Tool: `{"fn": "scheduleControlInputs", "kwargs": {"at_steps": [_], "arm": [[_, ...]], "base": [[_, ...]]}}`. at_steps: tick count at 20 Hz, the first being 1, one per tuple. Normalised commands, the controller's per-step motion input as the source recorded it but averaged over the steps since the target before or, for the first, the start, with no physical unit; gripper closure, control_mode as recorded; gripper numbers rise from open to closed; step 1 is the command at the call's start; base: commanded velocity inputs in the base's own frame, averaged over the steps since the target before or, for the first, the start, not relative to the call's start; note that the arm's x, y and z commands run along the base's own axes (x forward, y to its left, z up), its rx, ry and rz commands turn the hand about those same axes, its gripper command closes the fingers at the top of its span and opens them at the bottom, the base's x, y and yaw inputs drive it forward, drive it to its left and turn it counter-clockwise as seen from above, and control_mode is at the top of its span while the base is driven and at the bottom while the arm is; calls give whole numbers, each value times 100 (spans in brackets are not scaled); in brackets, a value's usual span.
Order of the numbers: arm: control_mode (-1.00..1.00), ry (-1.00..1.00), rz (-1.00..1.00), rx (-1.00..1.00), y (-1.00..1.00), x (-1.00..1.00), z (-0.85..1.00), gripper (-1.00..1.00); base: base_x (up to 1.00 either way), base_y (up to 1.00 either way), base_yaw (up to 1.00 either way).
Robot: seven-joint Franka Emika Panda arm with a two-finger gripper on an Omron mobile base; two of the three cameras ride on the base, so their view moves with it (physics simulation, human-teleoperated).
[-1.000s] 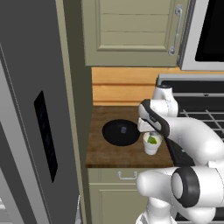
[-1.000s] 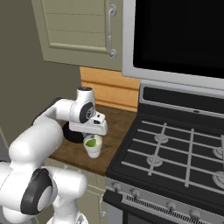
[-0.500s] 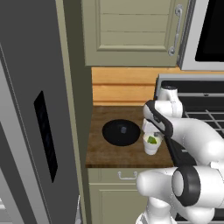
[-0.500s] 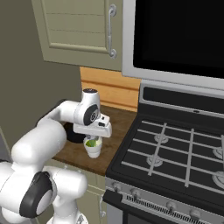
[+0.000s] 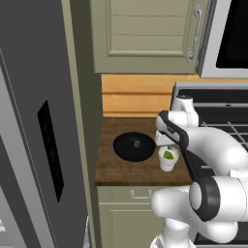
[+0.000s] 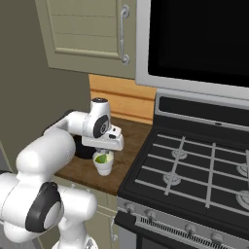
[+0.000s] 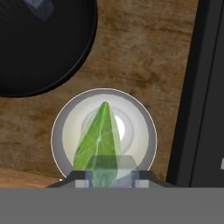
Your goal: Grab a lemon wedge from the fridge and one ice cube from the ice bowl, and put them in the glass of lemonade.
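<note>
Lowered a touch since a moment ago, the gripper (image 7: 107, 175) now hangs right over the glass of lemonade (image 7: 104, 133), its jaws narrowed on the lemon wedge (image 7: 98, 142), whose green point reaches across the glass's mouth. On the wooden counter (image 5: 121, 167) the glass (image 5: 167, 159) stands just beside the ice bowl (image 5: 134, 147), with the stove (image 6: 194, 170) close on its other side.

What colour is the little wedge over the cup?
Bright yellow-green; the lemon wedge shows best in the hand view.
</note>
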Motion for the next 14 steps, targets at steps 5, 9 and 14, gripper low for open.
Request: {"fn": "scheduleControlInputs", "kwargs": {"at_steps": [5, 9, 14], "arm": [[-100, 0, 0, 0, 0, 1, 0, 100], [-100, 0, 0, 0, 0, 0, 0, -100], [-100, 0, 0, 0, 0, 0, 0, -100]], "base": [[0, 0, 0], [0, 0, 0], [0, 0, 0]]}}
